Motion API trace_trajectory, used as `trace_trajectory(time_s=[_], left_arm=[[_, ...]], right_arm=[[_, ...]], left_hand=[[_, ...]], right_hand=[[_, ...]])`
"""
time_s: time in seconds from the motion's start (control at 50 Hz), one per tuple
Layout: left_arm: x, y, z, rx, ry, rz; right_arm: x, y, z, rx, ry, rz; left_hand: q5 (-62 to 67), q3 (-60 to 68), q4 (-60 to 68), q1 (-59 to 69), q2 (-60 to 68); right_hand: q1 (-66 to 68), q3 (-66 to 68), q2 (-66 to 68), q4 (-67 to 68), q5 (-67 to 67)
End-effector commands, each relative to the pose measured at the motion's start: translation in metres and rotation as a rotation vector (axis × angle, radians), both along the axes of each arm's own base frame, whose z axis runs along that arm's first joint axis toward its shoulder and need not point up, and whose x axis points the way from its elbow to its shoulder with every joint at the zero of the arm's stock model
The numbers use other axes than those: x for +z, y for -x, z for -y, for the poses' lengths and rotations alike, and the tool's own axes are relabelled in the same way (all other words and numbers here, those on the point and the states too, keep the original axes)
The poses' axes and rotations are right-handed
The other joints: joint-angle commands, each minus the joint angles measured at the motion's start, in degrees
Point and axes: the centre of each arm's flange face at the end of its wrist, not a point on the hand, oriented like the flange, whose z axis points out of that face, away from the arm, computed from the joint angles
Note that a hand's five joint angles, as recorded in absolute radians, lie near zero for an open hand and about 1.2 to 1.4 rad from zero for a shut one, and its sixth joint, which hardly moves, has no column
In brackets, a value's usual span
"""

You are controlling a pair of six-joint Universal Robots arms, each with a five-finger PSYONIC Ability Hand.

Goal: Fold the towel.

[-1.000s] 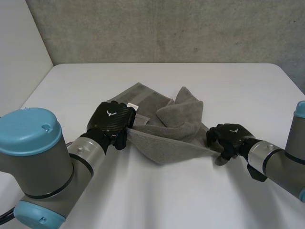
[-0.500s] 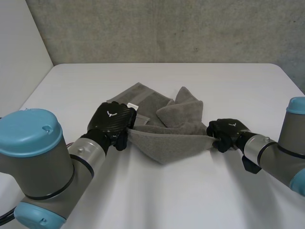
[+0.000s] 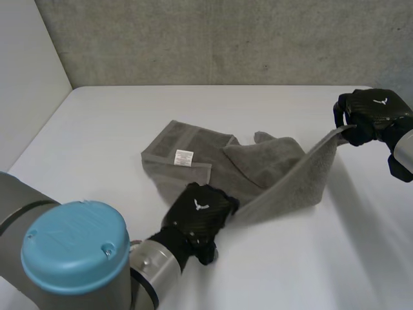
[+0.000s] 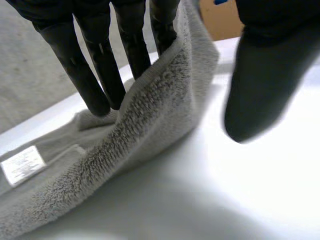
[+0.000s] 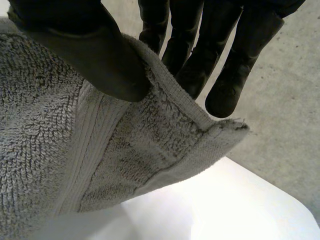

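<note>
Black left hand (image 3: 197, 216) pinches the towel's (image 3: 271, 174) near corner, low on the table (image 3: 97, 123). Farther off, the right hand (image 3: 373, 115) pinches another corner (held high), likely to stretch that edge straight for folding.

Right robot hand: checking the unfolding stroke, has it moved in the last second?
Yes. The right robot hand, pinching a towel corner, has travelled away from the robot toward the table's far right corner.
</note>
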Motion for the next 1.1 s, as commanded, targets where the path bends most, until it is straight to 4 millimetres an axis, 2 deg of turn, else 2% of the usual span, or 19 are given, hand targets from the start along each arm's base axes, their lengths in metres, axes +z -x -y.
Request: trace_trajectory(time_s=[0.02,0.04,0.06,0.08,0.12,0.14,0.18,0.2,0.22,0.28,0.36,0.4,0.46,0.62,0.72,0.84,0.94,1.1], left_arm=[[0.016,-0.006,0.032,0.079,0.031,-0.004],[0.016,-0.006,0.032,0.079,0.031,-0.004],[0.020,-0.013,0.052,0.129,0.049,-0.007],[0.020,-0.013,0.052,0.130,0.049,-0.007],[0.027,-0.028,0.087,0.218,0.096,0.001],[0.027,-0.028,0.087,0.218,0.096,0.001],[0.032,-0.038,0.112,0.261,0.138,0.015],[0.032,-0.038,0.112,0.261,0.138,0.015],[0.032,-0.039,0.121,0.264,0.150,0.022],[0.020,-0.037,0.134,0.244,0.133,0.045],[0.012,-0.030,0.142,0.200,0.122,0.054],[0.003,-0.029,0.154,0.186,0.112,0.061],[-0.001,-0.026,0.159,0.172,0.107,0.067],[-0.012,-0.001,0.175,-0.020,0.061,0.064],[-0.016,0.008,0.184,-0.069,0.085,0.066],[-0.020,0.014,0.194,-0.080,0.106,0.071],[-0.033,0.019,0.201,-0.094,0.087,0.109],[-0.043,0.021,0.205,-0.119,0.101,0.168]], right_arm=[[-0.030,0.001,0.005,0.017,-0.063,-0.112],[-0.030,0.001,0.005,0.017,-0.063,-0.112],[-0.034,0.000,0.005,0.023,-0.072,-0.122],[-0.034,0.000,0.005,0.023,-0.072,-0.122],[-0.040,-0.002,0.005,0.031,-0.091,-0.127],[-0.040,-0.002,0.005,0.031,-0.091,-0.127],[-0.046,-0.003,0.005,0.034,-0.111,-0.128],[-0.046,-0.003,0.005,0.034,-0.111,-0.128],[-0.048,-0.003,0.005,0.036,-0.117,-0.128],[-0.051,-0.004,0.003,0.044,-0.126,-0.127],[-0.052,-0.004,0.002,0.046,-0.130,-0.127],[-0.053,-0.005,0.001,0.047,-0.135,-0.127],[-0.055,-0.005,0.001,0.048,-0.139,-0.127],[-0.060,-0.005,-0.001,0.055,-0.159,-0.127],[-0.063,-0.006,-0.003,0.057,-0.170,-0.127],[-0.068,-0.010,-0.006,0.072,-0.183,-0.130],[-0.071,-0.015,-0.012,0.093,-0.186,-0.145],[-0.077,-0.016,-0.012,0.103,-0.189,-0.164]], left_hand=[[-37.1,-27.2,-27.3,-26.6,-27.6],[-37.1,-27.2,-27.3,-26.6,-27.6],[-37.5,-27.6,-27.7,-27.0,-28.0],[-37.5,-27.6,-27.7,-27.0,-28.0],[-37.1,-27.2,-27.3,-26.6,-27.6],[-37.1,-27.2,-27.3,-26.6,-27.6],[-36.8,-26.9,-27.0,-26.3,-27.3],[-36.8,-26.9,-27.0,-26.3,-27.3],[-36.3,-26.4,-26.5,-25.8,-26.8],[-33.6,-23.7,-23.8,-23.1,-24.1],[-30.6,-20.7,-20.8,-20.1,-21.1],[-30.7,-20.8,-20.9,-20.2,-21.2],[-31.1,-21.2,-21.3,-20.6,-21.6],[-30.7,-20.8,-20.9,-20.2,-21.2],[-30.7,-20.8,-20.9,-20.2,-21.2],[-30.6,-20.7,-20.8,-20.1,-21.1],[-28.6,-18.7,-18.8,-18.1,-19.0],[-27.5,-17.7,-17.7,-17.1,-18.0]], right_hand=[[3.3,3.0,4.0,2.7,3.0],[3.3,3.0,4.0,2.7,3.0],[3.3,3.0,4.0,2.7,3.0],[3.3,3.0,4.0,2.7,3.0],[3.3,3.0,4.0,2.7,3.0],[3.3,3.0,4.0,2.7,3.0],[3.3,3.0,4.0,2.7,3.0],[3.3,3.0,4.0,2.7,3.0],[3.3,3.0,4.0,2.7,3.0],[3.3,3.0,4.0,2.7,3.0],[3.3,3.0,4.0,2.7,3.0],[3.3,3.0,4.0,2.7,3.0],[3.3,3.0,4.0,2.7,3.0],[3.3,3.0,4.0,2.7,3.0],[3.3,3.0,4.0,2.7,3.0],[3.3,3.0,4.0,2.7,3.0],[3.3,3.0,4.0,2.7,3.0],[3.3,3.0,4.0,2.7,3.0]])
